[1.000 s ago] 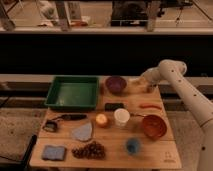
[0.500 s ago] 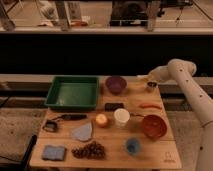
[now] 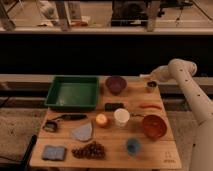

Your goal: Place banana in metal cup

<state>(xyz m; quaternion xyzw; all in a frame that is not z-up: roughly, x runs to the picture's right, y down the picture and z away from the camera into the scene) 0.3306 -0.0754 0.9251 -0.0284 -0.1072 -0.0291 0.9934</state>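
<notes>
At the wooden worktop [image 3: 150, 145], the robot's white arm [image 3: 192, 92] reaches in from the right, its hand [image 3: 149, 76] now poised at the far right corner, just above and a little behind the metal cup [image 3: 151, 87]. A second ago that hand hung further left, close to the right side of the purple bowl [image 3: 115, 84]; it has since swung right, stopping over the cup. Nothing else on the worktop has shifted: the green tray [image 3: 53, 95] sits far left, the red-brown bowl [image 3: 153, 125] near right, and the slim orange-red stick [image 3: 150, 106] lies between cup and bowl (not the fruit in question).

The move reads as the carry stage nearly done: the hand has arrived at the drop point, and what remains, by my judgement, is a lowering and a release into the cup.

A small pale yellow shape at the tip of the hand looks to be the banana [image 3: 144, 76], up off the worktop and just above the cup's left rim. The hand is still pinched shut on it, not yet loosening.
</notes>
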